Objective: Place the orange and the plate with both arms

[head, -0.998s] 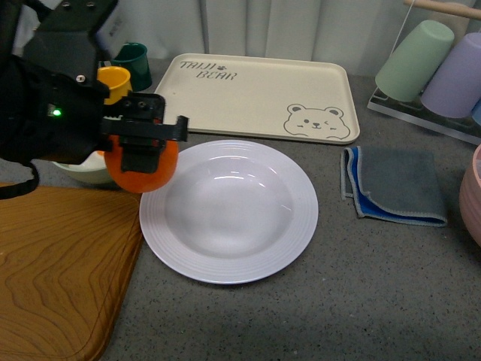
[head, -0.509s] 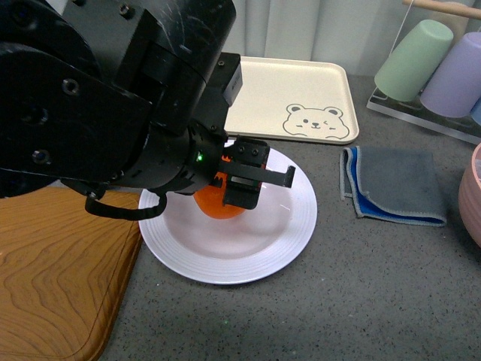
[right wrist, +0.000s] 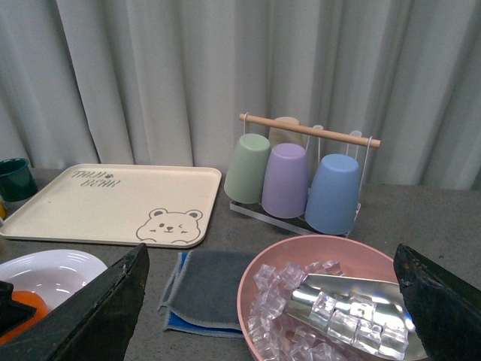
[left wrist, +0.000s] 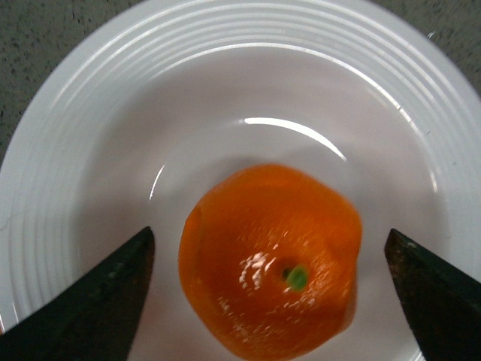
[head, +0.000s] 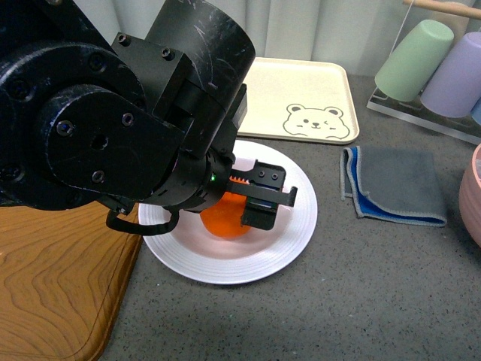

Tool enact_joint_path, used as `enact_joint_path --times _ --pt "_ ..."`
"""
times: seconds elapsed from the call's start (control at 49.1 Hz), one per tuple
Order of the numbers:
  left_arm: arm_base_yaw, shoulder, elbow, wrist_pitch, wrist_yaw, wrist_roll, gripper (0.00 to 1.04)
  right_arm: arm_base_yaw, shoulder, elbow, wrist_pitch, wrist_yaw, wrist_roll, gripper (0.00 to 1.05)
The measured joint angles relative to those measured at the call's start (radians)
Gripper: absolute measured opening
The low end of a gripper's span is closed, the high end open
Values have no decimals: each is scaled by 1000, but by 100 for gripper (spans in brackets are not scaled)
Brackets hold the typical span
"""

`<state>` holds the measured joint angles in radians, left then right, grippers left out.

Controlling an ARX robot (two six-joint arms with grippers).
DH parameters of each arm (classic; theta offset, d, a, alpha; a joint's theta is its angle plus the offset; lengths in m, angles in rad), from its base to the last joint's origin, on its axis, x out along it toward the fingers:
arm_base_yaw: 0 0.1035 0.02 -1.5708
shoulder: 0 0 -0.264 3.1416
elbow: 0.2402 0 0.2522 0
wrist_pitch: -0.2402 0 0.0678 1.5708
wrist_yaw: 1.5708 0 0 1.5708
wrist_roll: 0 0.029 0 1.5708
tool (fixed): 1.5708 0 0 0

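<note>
Nearest me, on my left, a wooden board (head: 52, 278) lies on the grey table (head: 361, 301), its edge just beside the plate (head: 225, 267). The plate sits flat on the table a little further out. My left arm (head: 128, 128) reaches over it and hides its left part in the front view.

The orange (left wrist: 270, 263) rests in the plate's well, about in the middle, with its green stem dimple turned up. My left pincer (left wrist: 268, 237) hangs over it, released. In the left wrist view a finger (left wrist: 113, 293) stands off each side of the fruit, and white plate shows in both gaps, so neither touches the skin.

Right of the plate and apart from it, a folded grey cloth (head: 394, 184) with a blue edge lies flat. Further right, a pink bowl (right wrist: 259, 289) holds ice (right wrist: 301, 301) with a metal scoop (right wrist: 361, 297) lying in it. My right pincer (right wrist: 270, 252) is released too. Its two fingers show far apart at the sides of the right wrist view, gripping nothing.

Beyond the plate lies a beige tray (head: 301, 90) printed with a bear's face, its near edge close behind the plate's rim. Further back on the right, a rack (right wrist: 308, 131) with a wooden bar holds upturned cups (right wrist: 285, 180) in green, purple and blue. A pale curtain (right wrist: 150, 68) hangs behind everything.
</note>
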<state>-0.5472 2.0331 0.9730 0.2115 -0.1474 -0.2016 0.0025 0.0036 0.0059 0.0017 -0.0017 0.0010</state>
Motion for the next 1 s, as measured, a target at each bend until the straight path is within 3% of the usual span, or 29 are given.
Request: enact_joint_path --times 0.061,0.224,0.265,0.326,0.448,0.53,0.733,0.835,0.998 --pt "0 -35 -8 14 0 -11 100 0 0 0 0 0 0 95" --pt "19 -171 -75 62 -17 -35 98 0 0 0 0 0 0 95" --pt "26 -176 -156 301 -163 25 90 0 0 0 0 0 0 95" --pt "45 -177 -262 578 -267 82 81 0 0 0 0 -1 0 95" --pt "113 -235 -460 947 -269 149 63 0 0 0 0 1 0 95" --pt "159 -322 -544 1052 -239 168 50 0 0 0 0 1 0 95" --pt "246 -502 -709 1043 -143 183 18 0 0 0 0 0 0 95" --pt "285 -619 -753 943 -108 186 4 0 0 0 0 0 0 95" --pt "354 -819 -838 855 -38 193 4 0 0 0 0 0 0 95"
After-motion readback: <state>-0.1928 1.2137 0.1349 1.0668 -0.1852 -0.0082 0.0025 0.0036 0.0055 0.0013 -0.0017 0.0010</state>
